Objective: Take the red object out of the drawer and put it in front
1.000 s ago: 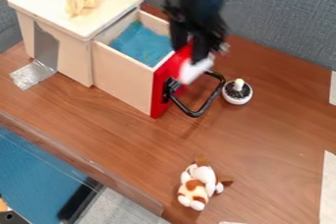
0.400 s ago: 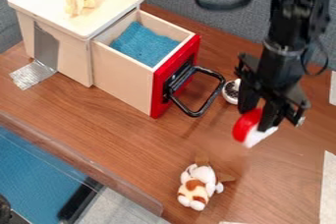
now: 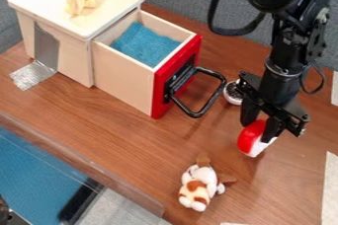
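Swung from the drawer [image 3: 125, 78], dipping now: gripper [image 3: 258, 126] pinching red-and-white object [image 3: 249, 136] between tabletop [image 3: 132, 132]'s front and back edges, perhaps touching down; release looks next.

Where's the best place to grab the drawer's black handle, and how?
Probably the long outer bar of the black handle, coming down from above: it is slim and sticks out from the red drawer front, leaving an open gap behind it.
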`<action>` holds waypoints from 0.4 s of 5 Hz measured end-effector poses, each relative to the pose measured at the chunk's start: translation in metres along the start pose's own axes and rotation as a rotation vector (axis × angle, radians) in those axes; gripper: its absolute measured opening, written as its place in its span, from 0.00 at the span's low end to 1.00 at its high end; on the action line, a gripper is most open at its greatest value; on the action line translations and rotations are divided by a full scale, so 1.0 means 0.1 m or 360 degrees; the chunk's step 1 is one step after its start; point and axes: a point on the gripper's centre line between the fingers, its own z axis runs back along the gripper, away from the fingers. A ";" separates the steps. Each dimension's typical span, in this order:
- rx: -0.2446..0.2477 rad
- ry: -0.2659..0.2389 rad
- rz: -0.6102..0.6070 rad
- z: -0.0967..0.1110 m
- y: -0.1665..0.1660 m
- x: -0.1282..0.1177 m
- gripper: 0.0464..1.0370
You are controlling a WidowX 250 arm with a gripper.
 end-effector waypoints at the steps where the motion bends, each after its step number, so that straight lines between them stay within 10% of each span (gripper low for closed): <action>1: 0.0048 0.0019 0.0028 -0.07 0.05 0.09 0.47; 2: 0.0049 0.0033 0.0065 -0.07 0.05 0.08 0.54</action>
